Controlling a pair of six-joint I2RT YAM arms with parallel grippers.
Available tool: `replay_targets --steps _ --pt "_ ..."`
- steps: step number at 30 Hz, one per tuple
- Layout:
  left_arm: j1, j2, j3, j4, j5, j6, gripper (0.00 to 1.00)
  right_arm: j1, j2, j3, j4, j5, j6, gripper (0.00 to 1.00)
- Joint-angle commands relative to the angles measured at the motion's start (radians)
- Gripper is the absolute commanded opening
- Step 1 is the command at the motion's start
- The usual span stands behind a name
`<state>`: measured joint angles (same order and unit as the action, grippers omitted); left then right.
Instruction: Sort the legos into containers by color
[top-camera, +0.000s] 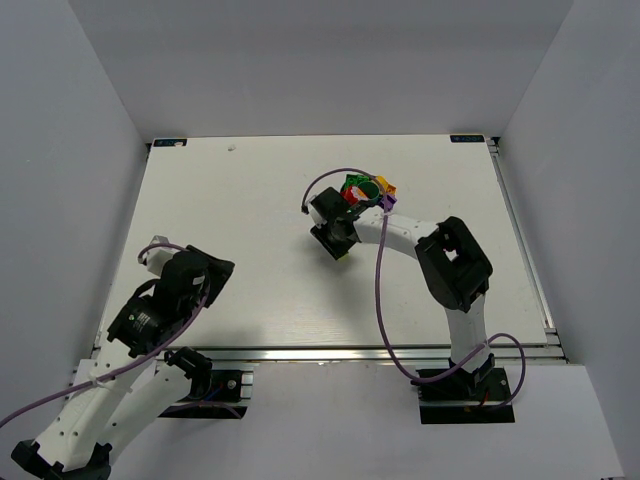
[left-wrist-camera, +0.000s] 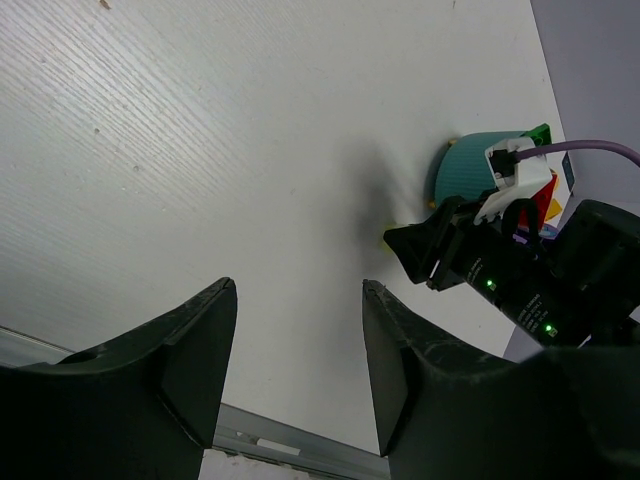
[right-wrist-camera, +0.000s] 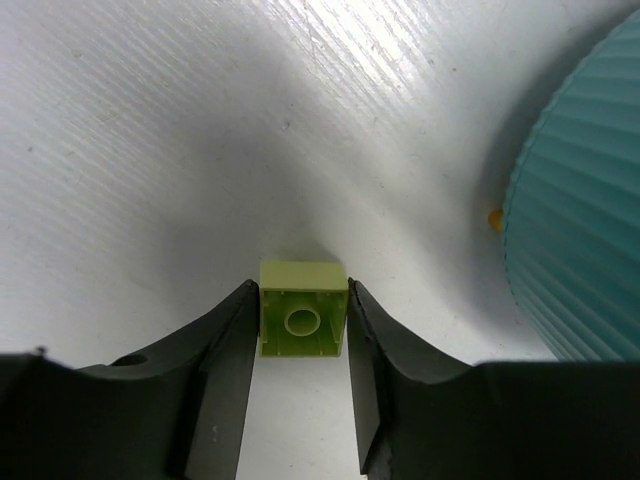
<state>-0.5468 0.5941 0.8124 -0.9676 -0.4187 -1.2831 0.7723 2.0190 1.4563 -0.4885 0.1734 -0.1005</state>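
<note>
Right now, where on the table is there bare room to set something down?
Widest bare patch: the white table's far-left area, between its far edge, the left arm and the right gripper. Also the strip right of the right arm. Crowded: around the ribbed teal plastic bowl, where that gripper pinches a pale lime plastic brick.

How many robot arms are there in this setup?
2. The left arm is over the table's near left corner; the right arm reaches out beside the teal bowl, the right gripper straddling a lime brick.
</note>
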Motion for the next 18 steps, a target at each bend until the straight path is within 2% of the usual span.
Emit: replay_targets --steps 1,2,5,6,9,10,13,14,18 --pt "0.004 0.004 -0.002 0.006 0.0 0.002 0.63 -0.008 -0.003 -0.022 0.018 -0.051 -0.016 0.4" --pt "0.004 0.006 -0.002 0.006 0.0 0.002 0.63 -0.01 -0.011 -0.025 0.021 -0.055 -0.021 0.38" --pt "0.002 0.009 0.002 0.009 0.001 0.005 0.63 -0.014 -0.052 -0.04 0.03 -0.113 -0.06 0.18" --pt "0.004 0.01 0.001 0.012 0.001 0.007 0.63 -0.016 -0.069 -0.045 0.031 -0.141 -0.077 0.14" --pt "0.004 0.013 0.001 0.021 0.001 0.007 0.63 -0.021 -0.175 -0.063 0.022 -0.341 -0.213 0.02" --pt "0.004 0.013 0.001 0.024 0.0 0.008 0.63 -0.037 -0.254 -0.083 0.013 -0.5 -0.264 0.0" --pt "0.004 0.018 -0.001 0.038 0.0 0.014 0.63 -0.077 -0.394 -0.146 0.08 -0.691 -0.37 0.0" --pt "0.004 0.019 -0.001 0.043 -0.002 0.014 0.63 -0.085 -0.47 -0.187 0.153 -0.704 -0.375 0.0" --pt "0.004 0.032 -0.001 0.075 0.009 0.025 0.63 -0.177 -0.562 -0.202 0.243 -0.765 -0.334 0.0"
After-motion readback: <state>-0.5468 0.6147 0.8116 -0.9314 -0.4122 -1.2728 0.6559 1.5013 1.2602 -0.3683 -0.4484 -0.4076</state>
